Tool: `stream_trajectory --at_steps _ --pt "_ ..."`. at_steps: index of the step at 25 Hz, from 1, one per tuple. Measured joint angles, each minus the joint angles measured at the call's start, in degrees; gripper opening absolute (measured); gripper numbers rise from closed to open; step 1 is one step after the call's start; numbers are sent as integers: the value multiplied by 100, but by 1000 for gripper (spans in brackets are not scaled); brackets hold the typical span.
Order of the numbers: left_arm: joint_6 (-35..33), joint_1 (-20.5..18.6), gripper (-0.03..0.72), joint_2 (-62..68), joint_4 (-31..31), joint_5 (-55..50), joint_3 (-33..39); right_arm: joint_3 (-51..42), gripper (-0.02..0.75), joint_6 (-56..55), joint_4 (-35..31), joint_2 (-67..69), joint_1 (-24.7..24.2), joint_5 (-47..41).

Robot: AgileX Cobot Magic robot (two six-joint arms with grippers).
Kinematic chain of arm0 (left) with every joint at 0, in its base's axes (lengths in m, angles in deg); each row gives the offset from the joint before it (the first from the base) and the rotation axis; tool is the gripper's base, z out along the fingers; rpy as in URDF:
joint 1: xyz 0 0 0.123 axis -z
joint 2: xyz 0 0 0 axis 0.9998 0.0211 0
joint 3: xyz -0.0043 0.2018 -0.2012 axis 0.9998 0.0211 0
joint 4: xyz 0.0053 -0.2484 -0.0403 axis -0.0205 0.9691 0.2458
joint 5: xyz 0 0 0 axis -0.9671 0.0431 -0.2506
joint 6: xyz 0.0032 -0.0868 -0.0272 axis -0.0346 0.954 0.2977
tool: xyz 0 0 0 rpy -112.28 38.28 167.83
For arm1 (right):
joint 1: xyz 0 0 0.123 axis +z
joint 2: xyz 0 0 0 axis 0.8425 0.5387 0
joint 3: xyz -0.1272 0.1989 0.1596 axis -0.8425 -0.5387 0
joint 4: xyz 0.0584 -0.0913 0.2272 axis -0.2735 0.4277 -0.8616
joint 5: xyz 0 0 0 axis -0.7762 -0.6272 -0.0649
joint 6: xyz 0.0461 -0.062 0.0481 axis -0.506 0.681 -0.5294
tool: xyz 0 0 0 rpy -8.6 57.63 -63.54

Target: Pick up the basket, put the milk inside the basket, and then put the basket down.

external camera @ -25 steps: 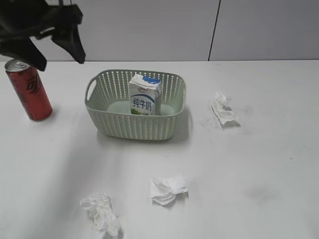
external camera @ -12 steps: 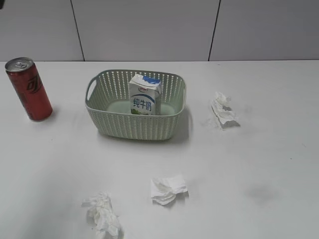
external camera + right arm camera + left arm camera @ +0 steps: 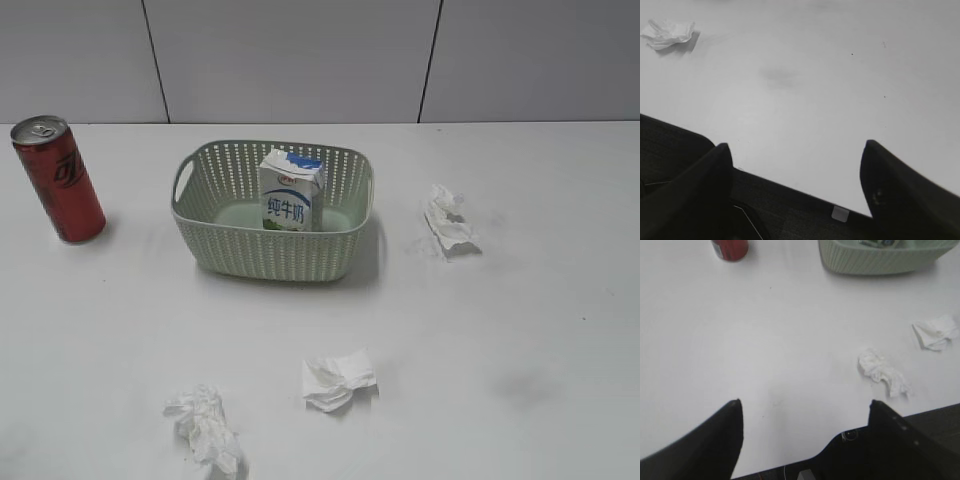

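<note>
The pale green basket (image 3: 272, 245) stands on the white table at the middle back. The milk carton (image 3: 289, 193) stands upright inside it. In the left wrist view the basket's near wall (image 3: 880, 260) shows at the top edge, with a sliver of the milk (image 3: 877, 242) above it. Neither arm shows in the exterior view. My left gripper (image 3: 805, 407) is open and empty above the table's front edge. My right gripper (image 3: 796, 150) is open and empty above the front edge on the right.
A red soda can (image 3: 58, 180) stands at the back left and shows in the left wrist view (image 3: 730, 247). Crumpled tissues lie right of the basket (image 3: 447, 222), at the front middle (image 3: 338, 380) and front left (image 3: 205, 425). The table's front edge (image 3: 790, 192) drops to dark floor.
One second ago the left arm hung over the soda can at the top left of the exterior view. It has withdrawn out of that view. Basket and milk have not moved.
</note>
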Motion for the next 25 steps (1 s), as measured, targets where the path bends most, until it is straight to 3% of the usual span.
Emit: stream_trajectory --at_steps 3,7,16,25 --pt "-50 0 589 -829 -30 240 902 -41 596 0 5 -209 0 52" --pt "-130 0 589 -1725 -37 623 1555 -101 595 0 -1 -235 0 271" --pt "-654 0 589 -2025 51 764 1593 -325 594 11 -7 -251 0 887" --pt "-723 0 585 -2025 78 764 1593 -330 583 16 -12 -251 0 959"
